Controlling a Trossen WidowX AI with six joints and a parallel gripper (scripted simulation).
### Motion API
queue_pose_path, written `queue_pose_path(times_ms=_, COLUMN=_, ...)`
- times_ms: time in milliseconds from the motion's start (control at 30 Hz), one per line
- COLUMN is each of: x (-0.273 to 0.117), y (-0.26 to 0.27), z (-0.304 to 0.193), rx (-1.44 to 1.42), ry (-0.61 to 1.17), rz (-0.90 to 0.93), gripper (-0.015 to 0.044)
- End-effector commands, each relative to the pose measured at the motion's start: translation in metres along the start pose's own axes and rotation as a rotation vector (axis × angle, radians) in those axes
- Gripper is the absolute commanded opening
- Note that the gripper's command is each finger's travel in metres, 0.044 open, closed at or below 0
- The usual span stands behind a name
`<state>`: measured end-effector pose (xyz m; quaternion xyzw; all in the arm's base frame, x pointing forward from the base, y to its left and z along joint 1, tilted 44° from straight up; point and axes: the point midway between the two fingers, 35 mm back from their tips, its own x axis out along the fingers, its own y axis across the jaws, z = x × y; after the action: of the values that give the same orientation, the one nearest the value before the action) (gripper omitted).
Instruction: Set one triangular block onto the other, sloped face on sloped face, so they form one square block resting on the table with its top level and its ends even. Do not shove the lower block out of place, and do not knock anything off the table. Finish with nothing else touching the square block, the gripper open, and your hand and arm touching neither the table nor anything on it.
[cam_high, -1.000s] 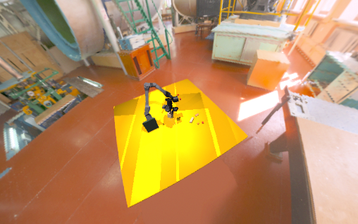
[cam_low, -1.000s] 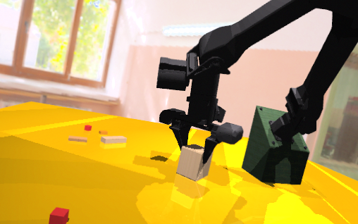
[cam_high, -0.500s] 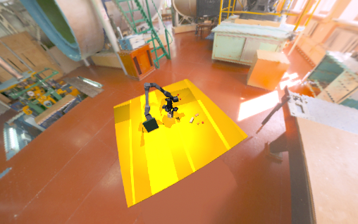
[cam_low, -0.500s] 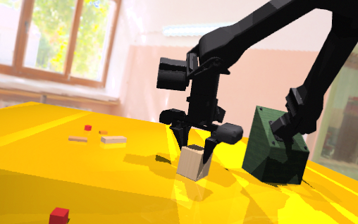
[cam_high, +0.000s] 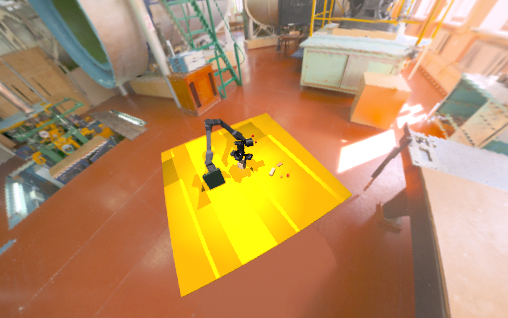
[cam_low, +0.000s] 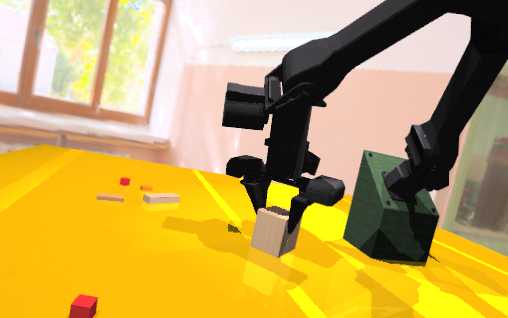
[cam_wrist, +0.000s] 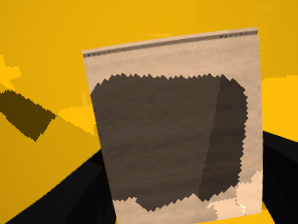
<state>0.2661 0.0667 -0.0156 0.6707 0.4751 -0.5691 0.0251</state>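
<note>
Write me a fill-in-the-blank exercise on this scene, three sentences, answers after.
1. The tool is shut on a pale ____ block.
2. The table is coloured ____.
3. In the exterior view, the cube nearest the camera is ____.

Missing words: wooden; yellow; red
</note>
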Motion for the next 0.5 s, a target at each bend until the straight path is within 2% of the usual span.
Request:
queue_pose_path(times_ms=0, x=0.0000, y=0.0000, z=0.0000, rx=0.000, ry=0.000, rz=0.000, gripper=0.0000)
queue_pose_path(times_ms=233, x=0.0005, y=-0.0003, z=-0.0003, rx=0.005, ry=0.004, rz=-0.003, gripper=0.0000)
queue_pose_path(times_ms=467, x=0.0001, y=0.0000, z=0.0001, rx=0.000, ry=0.000, rz=0.000, gripper=0.0184)
